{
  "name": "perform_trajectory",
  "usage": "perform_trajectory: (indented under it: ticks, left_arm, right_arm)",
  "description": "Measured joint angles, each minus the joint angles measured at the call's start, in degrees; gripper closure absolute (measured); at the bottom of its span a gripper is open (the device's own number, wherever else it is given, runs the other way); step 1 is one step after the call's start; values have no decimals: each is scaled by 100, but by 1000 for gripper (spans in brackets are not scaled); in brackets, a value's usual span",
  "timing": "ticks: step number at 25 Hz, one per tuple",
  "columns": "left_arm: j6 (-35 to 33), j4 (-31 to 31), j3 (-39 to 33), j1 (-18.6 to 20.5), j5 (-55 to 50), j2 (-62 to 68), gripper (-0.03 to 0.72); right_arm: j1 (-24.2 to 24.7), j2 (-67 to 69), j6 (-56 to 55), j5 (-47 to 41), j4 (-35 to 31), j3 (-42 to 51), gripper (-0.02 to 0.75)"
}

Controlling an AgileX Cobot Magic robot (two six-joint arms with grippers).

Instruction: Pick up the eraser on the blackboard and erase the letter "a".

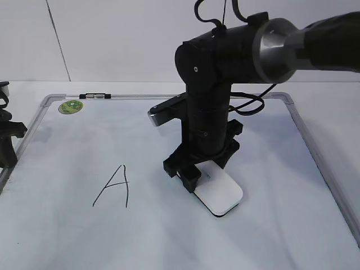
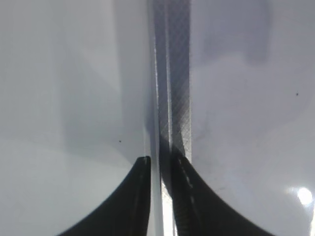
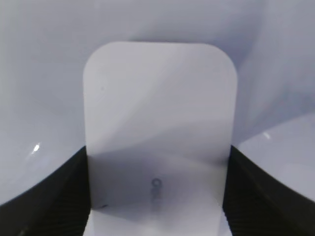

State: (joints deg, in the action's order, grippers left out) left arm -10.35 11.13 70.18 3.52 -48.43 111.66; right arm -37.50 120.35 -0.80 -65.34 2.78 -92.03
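Your right gripper (image 1: 203, 169) clamps the white eraser (image 1: 220, 192) flat on the blackboard (image 1: 293, 102); your left gripper (image 2: 158, 196) is nearly closed

One blackboard (image 1: 270, 236) on show, and one white eraser (image 1: 220, 192) lying on it. One written character to count, a capital A (image 1: 114, 187). One round green sticker (image 1: 71, 106), one small clip (image 1: 94, 96) on the top frame. Two grippers: right (image 1: 203, 169), left (image 2: 160, 196).
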Motion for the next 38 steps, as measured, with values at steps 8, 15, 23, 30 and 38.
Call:
perform_trajectory:
  ticks: [8,15,23,30,38]
  left_arm:
    - [0,0,0,0,0,0,570]
    - [0,0,0,0,0,0,569]
    - [0,0,0,0,7,0,568]
    - [0,0,0,0,7,0,567]
    - [0,0,0,0,21,0,567]
  right_arm:
    - [402,0,-34,26,24,0,153]
    - [875,0,-45,29,37,-11,153]
    - [785,0,127,29,-172,-20,153]
    - [-130,8,195,50,-354,-20,153]
    - [-458,71,195,-181,-418,-206,153]
